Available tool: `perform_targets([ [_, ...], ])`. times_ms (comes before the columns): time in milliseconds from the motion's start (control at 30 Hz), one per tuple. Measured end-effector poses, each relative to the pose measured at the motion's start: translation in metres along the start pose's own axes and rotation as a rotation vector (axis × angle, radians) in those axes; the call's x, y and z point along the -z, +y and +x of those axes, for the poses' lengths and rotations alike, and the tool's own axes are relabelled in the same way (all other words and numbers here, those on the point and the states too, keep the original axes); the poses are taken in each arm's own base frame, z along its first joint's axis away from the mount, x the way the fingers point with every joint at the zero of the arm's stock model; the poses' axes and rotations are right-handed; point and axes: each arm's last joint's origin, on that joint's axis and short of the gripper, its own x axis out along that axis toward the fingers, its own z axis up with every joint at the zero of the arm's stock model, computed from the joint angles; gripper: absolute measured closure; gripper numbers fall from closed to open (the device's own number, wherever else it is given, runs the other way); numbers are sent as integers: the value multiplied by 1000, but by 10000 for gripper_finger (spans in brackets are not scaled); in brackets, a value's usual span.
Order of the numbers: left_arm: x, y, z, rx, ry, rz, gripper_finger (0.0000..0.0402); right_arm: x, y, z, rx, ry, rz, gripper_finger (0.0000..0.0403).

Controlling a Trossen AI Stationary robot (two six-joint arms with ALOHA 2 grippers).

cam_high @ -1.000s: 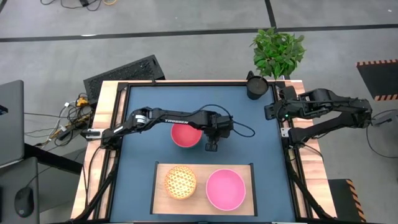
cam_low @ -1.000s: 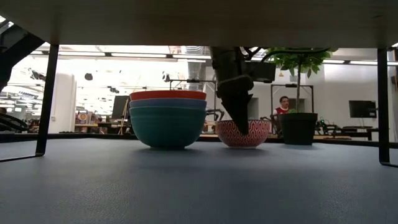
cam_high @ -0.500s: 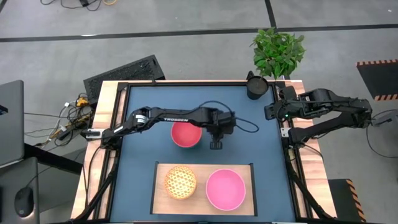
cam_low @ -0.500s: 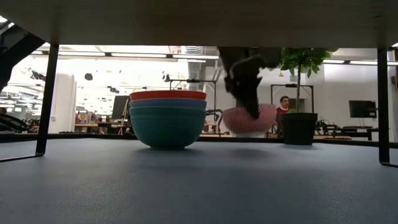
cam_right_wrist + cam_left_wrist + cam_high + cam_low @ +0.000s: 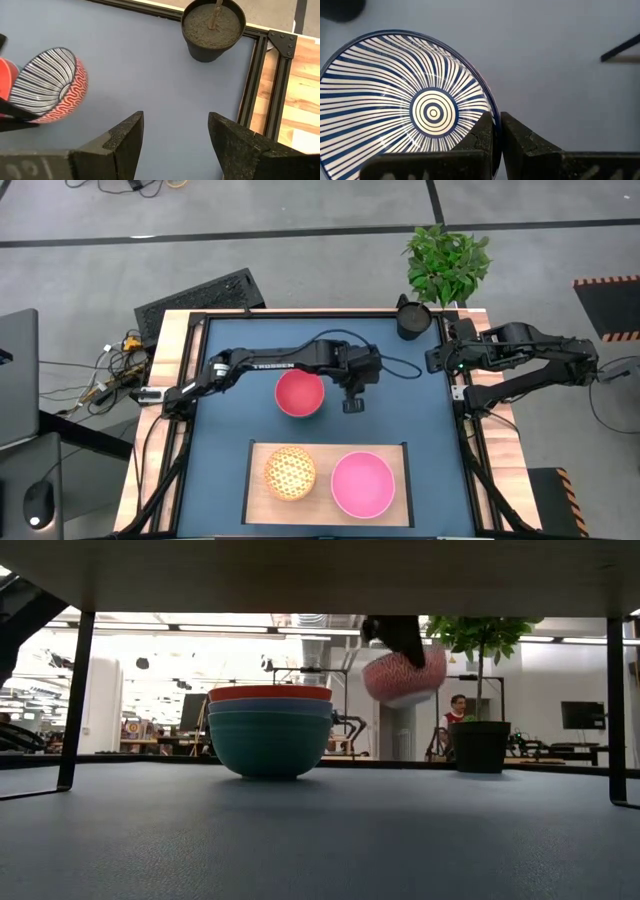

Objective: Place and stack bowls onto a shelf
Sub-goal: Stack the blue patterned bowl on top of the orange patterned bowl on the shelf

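Left pincer (image 5: 496, 142) is clamped on the rim of the striped bowl (image 5: 405, 107), one finger inside and one outside, and holds it lifted clear of the worktop (image 5: 400, 380). In the low view the striped bowl hangs tilted, well above the surface, its red wavy outside showing. From above, the left pincer sits just beside the stack of wide bowls (image 5: 300, 393), whose top bowl is red.

Toward the near edge lies the shelf (image 5: 325, 448), a pale board carrying the orange-lattice bowl (image 5: 290, 471) and the pink bowl (image 5: 363, 484) side by side.

Right pincer (image 5: 172, 135) waits with its fingers partly open and nothing between them, at the worktop's far right corner near the dark pot (image 5: 213, 29).

To do the carry well, the left arm would likely keep the bowl high enough to clear the stack and the bowls on the shelf, level it over a bowl there, probably the orange-lattice one, and lower until it nests before letting go. A rim pinch on a tilted bowl may slip, so slow, smooth travel seems wise.
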Motion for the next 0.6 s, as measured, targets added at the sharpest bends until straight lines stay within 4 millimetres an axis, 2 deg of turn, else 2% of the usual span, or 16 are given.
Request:
perform_targets([
  [333,-5,-21,-45,18,-43,13,401,0,0,0,0,0,-7,154],
  [600,-4,-41,-99,48,-92,54,401,0,0,0,0,0,-6,154],
])
